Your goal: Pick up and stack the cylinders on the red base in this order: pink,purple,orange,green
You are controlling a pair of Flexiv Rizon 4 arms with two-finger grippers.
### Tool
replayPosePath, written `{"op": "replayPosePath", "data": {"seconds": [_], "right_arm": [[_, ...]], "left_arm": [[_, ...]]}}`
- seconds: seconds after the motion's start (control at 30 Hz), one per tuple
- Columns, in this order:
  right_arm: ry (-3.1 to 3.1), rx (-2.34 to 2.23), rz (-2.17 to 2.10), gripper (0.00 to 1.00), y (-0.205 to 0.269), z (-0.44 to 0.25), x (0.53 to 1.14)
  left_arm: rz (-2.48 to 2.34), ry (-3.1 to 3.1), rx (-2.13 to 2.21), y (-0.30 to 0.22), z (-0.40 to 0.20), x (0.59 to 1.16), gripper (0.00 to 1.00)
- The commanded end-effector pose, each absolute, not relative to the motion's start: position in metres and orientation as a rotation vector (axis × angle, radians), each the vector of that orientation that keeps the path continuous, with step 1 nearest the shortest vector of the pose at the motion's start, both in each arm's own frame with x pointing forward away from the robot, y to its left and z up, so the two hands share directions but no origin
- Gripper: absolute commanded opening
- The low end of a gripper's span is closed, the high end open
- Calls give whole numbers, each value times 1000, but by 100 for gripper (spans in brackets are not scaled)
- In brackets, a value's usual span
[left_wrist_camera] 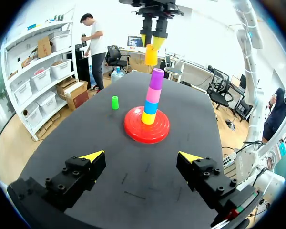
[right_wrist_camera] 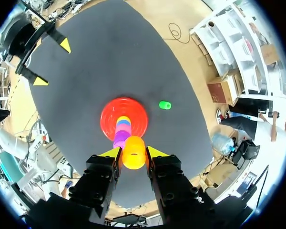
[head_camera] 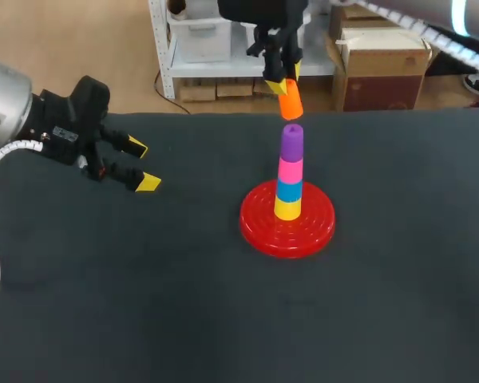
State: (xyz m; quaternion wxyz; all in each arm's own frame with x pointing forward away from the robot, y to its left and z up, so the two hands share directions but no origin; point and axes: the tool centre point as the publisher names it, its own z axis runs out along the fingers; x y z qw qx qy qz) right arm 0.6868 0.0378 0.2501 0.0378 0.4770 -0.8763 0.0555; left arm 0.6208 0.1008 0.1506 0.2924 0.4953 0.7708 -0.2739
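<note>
Fingers of right gripper (right_wrist_camera: 133, 152) pinch small orange plastic cylinder (head_camera: 290, 104) by its sides, just above purple plastic cylinder (head_camera: 292, 140) topping stack on round red base (head_camera: 263, 227), mid-bench. Judged light, rigid, slick; side grip suits. Left gripper (head_camera: 142, 164) fingers spread, empty.

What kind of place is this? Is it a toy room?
Probably a robot testing lab, not a playroom. At a black table, the right gripper holds an orange cylinder above a stack on a red base, and the left gripper hangs open nearby.
</note>
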Motion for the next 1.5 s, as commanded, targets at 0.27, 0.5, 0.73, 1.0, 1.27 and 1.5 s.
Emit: {"op": "replayPosePath", "data": {"seconds": [0.27,0.5,0.73,1.0,1.27,1.5], "right_arm": [[-2962,1709,-166,0,39,259,669],[-2936,1700,-165,0,41,255,667],[-2924,1697,-158,0,37,259,659],[-2891,1705,-151,0,32,264,652],[-2824,1685,-145,0,21,252,645],[-2814,1664,-121,0,15,246,649]], "left_arm": [[-730,2053,1320,101,150,621,100],[-730,2053,1320,101,150,621,100],[-730,2053,1320,101,150,621,100],[-730,2053,1320,101,150,621,100],[-730,2053,1320,101,150,621,100],[-730,2053,1320,101,150,621,100]]}}
